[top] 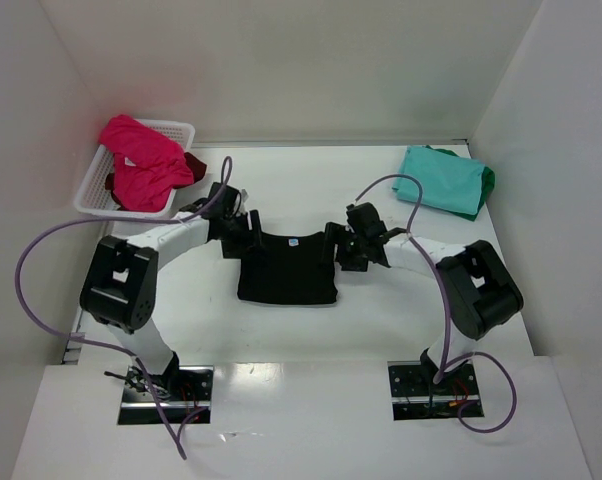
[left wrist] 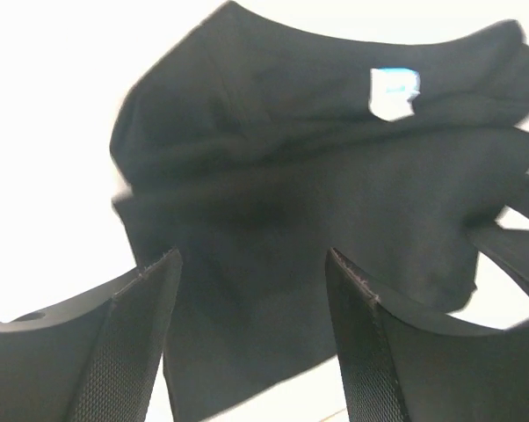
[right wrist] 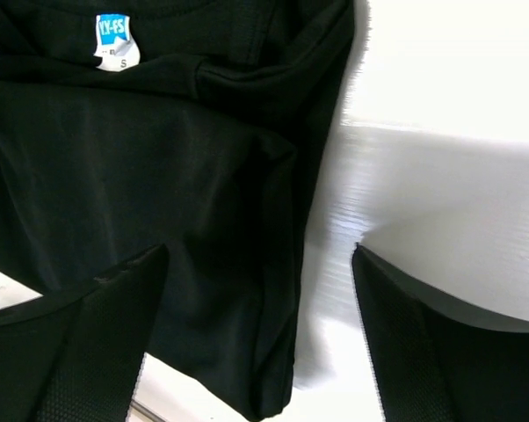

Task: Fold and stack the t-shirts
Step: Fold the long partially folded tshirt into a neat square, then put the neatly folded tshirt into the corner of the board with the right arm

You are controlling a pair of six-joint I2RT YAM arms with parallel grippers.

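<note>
The white basket [top: 184, 128] sits at about ten o'clock on the table [top: 311, 335]. A pink tee [top: 139, 160] is heaped in it and spills over the rim, and a dark red tee [top: 195, 166] pokes out at the heap's three o'clock side. At two o'clock on the table, well apart from the basket, lies a folded teal tee [top: 439, 178] with a green tee [top: 488, 181] showing under its right edge. The left gripper [top: 243, 234] is at the ten o'clock corner of the black tee [top: 286, 270]. Its jaws are wide apart with nothing clamped between them, and the wrist view looks through the gap onto the cloth. The right gripper [top: 341, 246] is at the tee's two o'clock corner, also spread wide and empty. Its wrist view shows one finger over the cloth, the other over bare table, and the tee's folded side edge running under the gap. Whether either tool touches the cloth I cannot tell. The black tee lies flat in the middle of the table, folded to a rough rectangle with the sleeves turned in and soft creases across it. Its collar points to twelve o'clock, and a small light-blue label [top: 293, 241] shows at the neck.
</note>
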